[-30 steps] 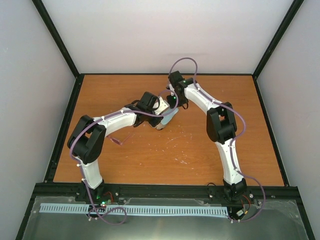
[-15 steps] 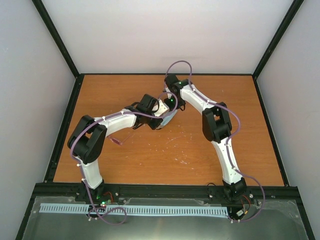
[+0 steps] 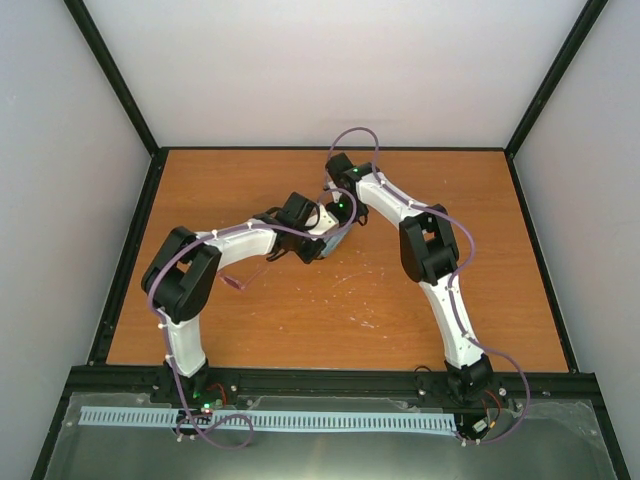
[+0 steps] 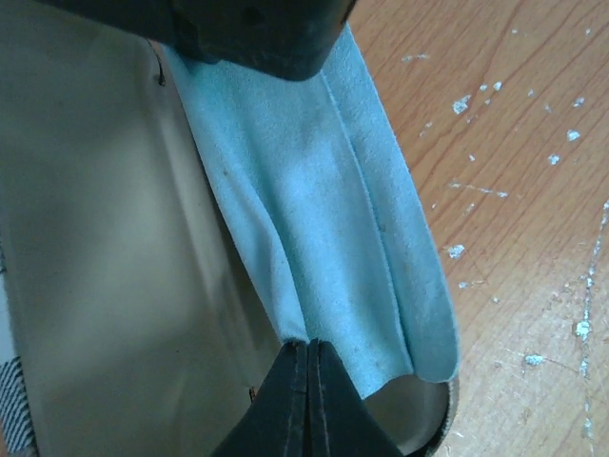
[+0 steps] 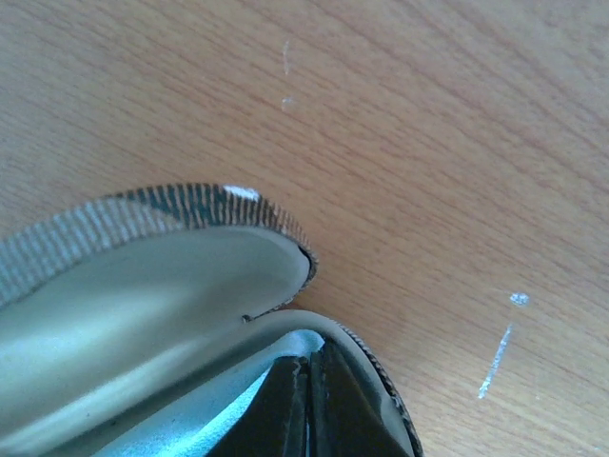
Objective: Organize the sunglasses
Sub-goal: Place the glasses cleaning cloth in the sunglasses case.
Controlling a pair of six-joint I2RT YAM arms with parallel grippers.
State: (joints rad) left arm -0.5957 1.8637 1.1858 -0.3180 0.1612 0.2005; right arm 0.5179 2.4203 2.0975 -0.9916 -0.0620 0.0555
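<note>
The sunglasses lie on the table, pinkish-red, below my left forearm and apart from both grippers. The tan oval case lies open in the middle; its pale lining fills the left wrist view and its lid and striped rim show in the right wrist view. A pale blue cloth lies folded along the case's inside. My left gripper is shut on the cloth's near edge. My right gripper is shut inside the case's end with the cloth round its tips. It covers the cloth's far end in the left wrist view.
The wooden table is scuffed with white marks. Black frame rails border it left, right and front, with white walls behind. Both arms cross over the middle of the table.
My right gripper has moved down onto the case's far end. My left arm has shifted slightly. The sunglasses have not moved.
</note>
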